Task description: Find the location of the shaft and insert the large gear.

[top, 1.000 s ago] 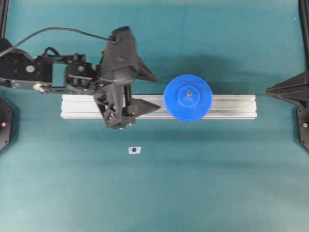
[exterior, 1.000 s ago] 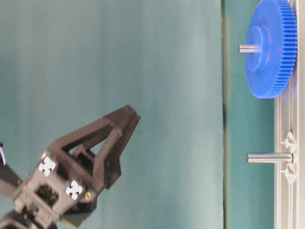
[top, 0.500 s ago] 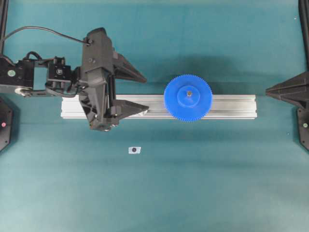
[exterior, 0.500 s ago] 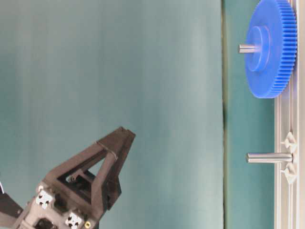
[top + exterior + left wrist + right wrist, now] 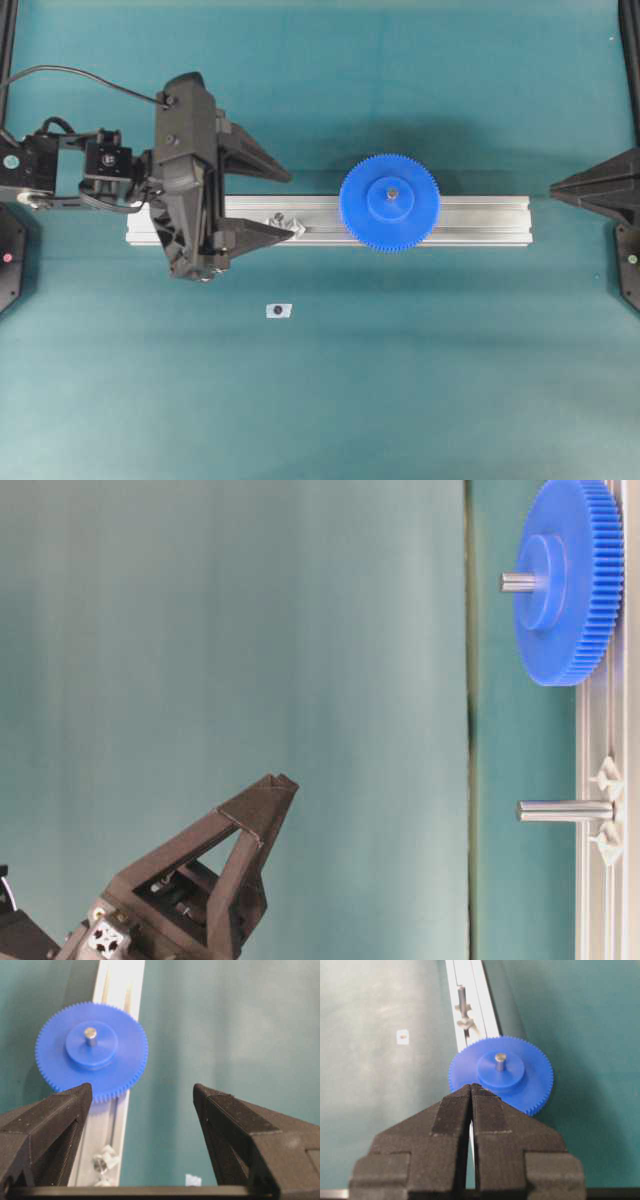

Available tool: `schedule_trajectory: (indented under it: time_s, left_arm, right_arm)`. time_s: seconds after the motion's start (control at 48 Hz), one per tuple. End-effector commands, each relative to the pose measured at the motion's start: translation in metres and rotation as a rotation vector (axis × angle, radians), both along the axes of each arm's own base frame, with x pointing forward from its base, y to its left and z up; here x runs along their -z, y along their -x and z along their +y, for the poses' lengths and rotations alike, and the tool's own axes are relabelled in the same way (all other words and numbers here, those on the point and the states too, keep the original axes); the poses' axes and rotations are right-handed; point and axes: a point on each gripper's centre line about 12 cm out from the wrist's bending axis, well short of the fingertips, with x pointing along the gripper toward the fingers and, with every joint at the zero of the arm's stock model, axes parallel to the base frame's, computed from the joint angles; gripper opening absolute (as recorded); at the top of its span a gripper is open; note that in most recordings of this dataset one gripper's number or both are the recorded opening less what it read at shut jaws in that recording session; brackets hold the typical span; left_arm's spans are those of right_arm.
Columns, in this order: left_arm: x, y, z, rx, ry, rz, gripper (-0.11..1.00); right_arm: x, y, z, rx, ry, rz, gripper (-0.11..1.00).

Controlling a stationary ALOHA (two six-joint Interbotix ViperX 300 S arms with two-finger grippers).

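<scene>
From overhead you see the large gear (image 5: pixel 389 202) seated on the rail (image 5: pixel 480 220), a shaft (image 5: pixel 392 193) poking through its hub. Your left hand (image 5: pixel 285 204) hovers spread and empty. The table-level view shows the second shaft (image 5: pixel 563 810) standing bare. Your right hand (image 5: pixel 471 1091) is pressed closed, empty.

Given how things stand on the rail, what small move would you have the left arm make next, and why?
Probably just keep the left gripper backing clear to the left. The large gear already sits on the rail with a shaft poking through its hub, and the open gripper holds nothing. The second shaft stands bare nearby, so withdrawing high avoids knocking it.
</scene>
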Motion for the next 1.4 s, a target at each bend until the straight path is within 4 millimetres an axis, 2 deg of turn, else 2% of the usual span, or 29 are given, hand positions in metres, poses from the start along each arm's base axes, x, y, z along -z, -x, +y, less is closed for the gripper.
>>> schedule_trajectory:
  time_s: [0.0, 0.396, 1.375]
  left_arm:
    - [-0.011, 0.004, -0.002, 0.005, 0.000, -0.046, 0.83]
    - [-0.009, 0.022, -0.005, 0.011, 0.001, -0.060, 0.83]
    - [-0.003, 0.032, -0.009, 0.023, 0.006, -0.088, 0.82]
  right_arm:
    - [-0.004, -0.001, -0.001, 0.007, -0.009, -0.010, 0.04]
    - [-0.003, -0.001, -0.001, 0.007, -0.009, -0.007, 0.04]
    - [-0.003, -0.002, -0.001, 0.007, -0.011, -0.009, 0.04]
